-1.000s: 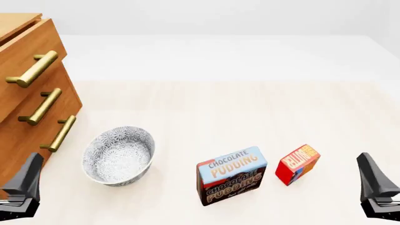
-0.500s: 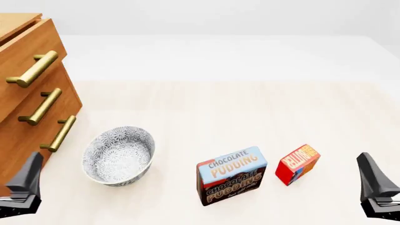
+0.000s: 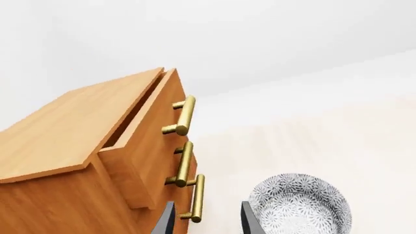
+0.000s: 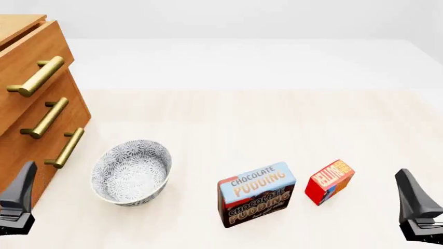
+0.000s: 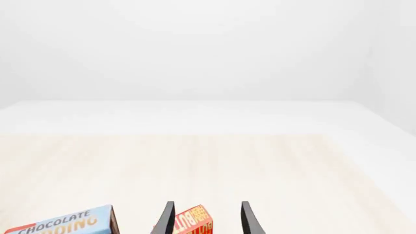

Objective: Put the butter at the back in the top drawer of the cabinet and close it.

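Right gripper (image 5: 204, 219) open wide, empty; small red rectangular butter box (image 5: 193, 222) lies straight ahead between its fingers, near table's front-right edge, far from left gripper (image 3: 204, 219).

1. "CHOCOLATE PUDDING" is printed twice on the pudding box (image 4: 256, 194) in the front view: once on the light blue upper band, and again in bigger letters on the brown lower part.
2. In the right wrist view only "CHOCOLATE" is fully readable on that box (image 5: 62, 224); the line under it is cut off.
3. Lettering is carried on the butter (image 4: 329, 181) label, but it can't really be made out, too small and tilted.
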Robot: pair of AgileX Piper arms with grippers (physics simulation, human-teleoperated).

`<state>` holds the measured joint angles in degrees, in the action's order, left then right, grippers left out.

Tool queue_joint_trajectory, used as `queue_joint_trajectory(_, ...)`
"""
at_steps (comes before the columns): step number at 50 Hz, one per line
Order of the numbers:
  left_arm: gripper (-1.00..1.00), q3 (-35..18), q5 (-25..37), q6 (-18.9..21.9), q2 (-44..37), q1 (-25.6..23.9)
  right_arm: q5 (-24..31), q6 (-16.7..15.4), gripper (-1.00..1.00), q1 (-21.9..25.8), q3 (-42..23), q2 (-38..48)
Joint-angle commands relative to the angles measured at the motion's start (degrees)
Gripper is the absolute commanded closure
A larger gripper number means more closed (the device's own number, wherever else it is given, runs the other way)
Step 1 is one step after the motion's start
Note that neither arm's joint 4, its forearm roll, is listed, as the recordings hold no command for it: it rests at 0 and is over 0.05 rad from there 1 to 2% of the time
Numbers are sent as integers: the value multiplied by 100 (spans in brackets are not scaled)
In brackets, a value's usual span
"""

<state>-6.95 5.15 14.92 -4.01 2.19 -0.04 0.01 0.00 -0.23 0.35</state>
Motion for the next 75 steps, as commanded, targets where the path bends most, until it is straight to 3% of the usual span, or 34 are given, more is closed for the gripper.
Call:
queue_joint_trajectory(1,-100,-438,265,733,-346,-365,0,1,-100,0,0,1)
queue_joint_trajectory(4,-100,-428,272,792,-305,-355,0,0,-100,1,0,0)
queue_joint_trajectory(5,-100,-798,684,884,-232,-560,0,1,-100,0,0,0)
queue_joint_trajectory(6,-100,-662,207,941,-767,-366,0,-2,-100,0,0,0)
queue_joint_trajectory(7,-100,-602,-150,1080,-1054,-532,0,0,-100,2,0,0)
queue_joint_trajectory(9,-100,-656,-313,1142,-1264,-528,0,0,-100,0,0,0)
queue_joint_trajectory(20,-100,-879,301,1494,-830,-613,0,-2,-100,0,0,0)
queue_joint_trajectory(28,-100,-989,296,1857,-1012,-597,0,0,-100,1,0,-1)
queue_joint_trajectory(30,-100,-959,260,2122,-987,-576,0,0,-100,0,0,0)
queue_joint_trajectory(43,-100,-1238,300,2539,-1198,-536,0,0,-100,2,0,1)
queue_joint_trajectory(44,-100,-1293,244,2755,-1295,-560,0,-1,-100,0,0,0)
queue_joint_trajectory(47,-100,-1339,187,2858,-1403,-566,0,-2,-100,0,0,0)
queue_joint_trajectory(48,-100,-1461,-7,3430,-1843,-510,0,0,-100,0,0,0)
queue_joint_trajectory(75,-100,-1644,-377,3924,-2470,-541,0,0,-100,-1,0,1)
